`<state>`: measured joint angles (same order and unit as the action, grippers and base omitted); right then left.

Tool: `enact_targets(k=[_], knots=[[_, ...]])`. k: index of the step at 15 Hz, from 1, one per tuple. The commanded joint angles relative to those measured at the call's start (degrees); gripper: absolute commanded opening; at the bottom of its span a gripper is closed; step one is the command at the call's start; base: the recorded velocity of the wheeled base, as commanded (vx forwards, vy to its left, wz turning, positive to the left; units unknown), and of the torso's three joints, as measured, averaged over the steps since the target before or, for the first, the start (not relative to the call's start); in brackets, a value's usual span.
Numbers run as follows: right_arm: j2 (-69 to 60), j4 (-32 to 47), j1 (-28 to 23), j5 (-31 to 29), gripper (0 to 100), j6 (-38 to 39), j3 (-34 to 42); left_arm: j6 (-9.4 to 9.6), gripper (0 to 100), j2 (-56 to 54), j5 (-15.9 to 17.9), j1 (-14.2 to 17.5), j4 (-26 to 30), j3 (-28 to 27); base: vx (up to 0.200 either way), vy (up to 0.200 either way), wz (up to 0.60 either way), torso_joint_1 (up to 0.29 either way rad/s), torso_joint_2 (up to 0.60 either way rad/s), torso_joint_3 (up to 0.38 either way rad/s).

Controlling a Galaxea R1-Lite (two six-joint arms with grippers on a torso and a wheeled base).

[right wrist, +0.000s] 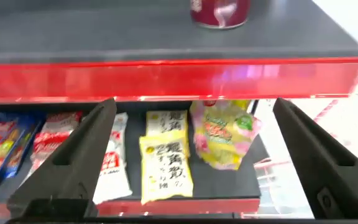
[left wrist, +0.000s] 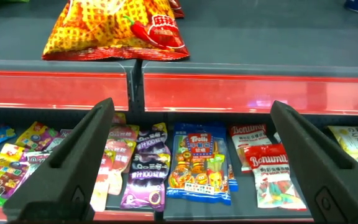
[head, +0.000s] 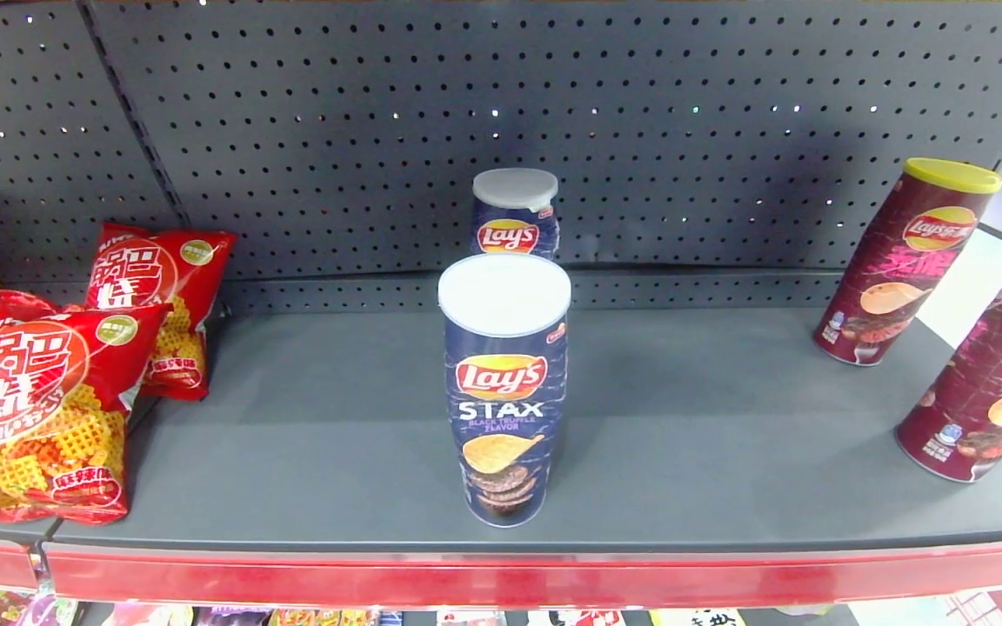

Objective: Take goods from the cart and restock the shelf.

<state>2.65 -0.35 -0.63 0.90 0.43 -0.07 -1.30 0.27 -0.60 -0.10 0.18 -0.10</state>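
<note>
**Two empty grippers, low in front of the shelf**

Both tools are released and hold nothing. The left gripper has its jaws spread wide, facing the red lip with the packets of the lower tier behind it. The right gripper is likewise spread, level with the same lip farther right.

On the shelf the front can stands upright in the middle, near the front edge. The back can stands directly behind it against the pegboard. Two maroon cans stand at the right end and red bags lie at the left.

No goods are in hand, so the next move is probably a fetch from the cart. The risks lie in the arms' height. A straight lift could catch the lip from below. A later placement coming in low could clip the front can, which is tall and narrow and so close to the edge that a nudge might send it off. Slotting a new can beside it also leaves little margin for a wide-open jaw.
</note>
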Motion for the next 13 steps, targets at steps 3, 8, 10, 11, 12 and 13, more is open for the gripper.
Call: enact_targets(k=[3, 8, 10, 11, 12, 13], knots=[[-1.2, 0.3, -0.2, -0.1, 100, 0.3, 0.1, -0.01, 100, 0.1, 0.0, 0.0, 0.0, 0.0, 0.0, 0.0, 0.0, 0.0, 0.0, 0.0], [-2.6, 0.3, 0.4, -0.1, 100, 0.1, 0.1, -0.01, 100, 0.1, 0.0, -0.1, 0.0, 0.0, 0.0, 0.0, 0.0, 0.0, 0.0, 0.0], [-2.6, 0.4, 0.4, -0.3, 100, -0.1, 0.1, -0.01, 100, 0.1, 0.0, 0.0, 0.0, 0.0, 0.0, 0.0, 0.0, 0.0, 0.0, 0.0], [-2.6, 0.4, 0.5, -0.3, 100, 0.0, 0.1, -0.01, 100, 0.1, 0.0, 0.0, 0.0, 0.0, 0.0, 0.0, 0.0, 0.0, 0.0, 0.0], [-2.6, 0.4, 0.5, -0.2, 100, -0.1, 0.1, 0.07, 100, 0.1, 0.0, 0.0, 0.0, 0.0, 0.0, 0.0, 0.0, 0.0, 0.0, 0.0], [-2.6, 0.4, 0.4, -0.2, 100, -0.1, 0.1, -0.01, 100, 0.1, 0.0, 0.0, 0.0, 0.0, 0.0, 0.0, 0.0, 0.0, 0.0, 0.0]])
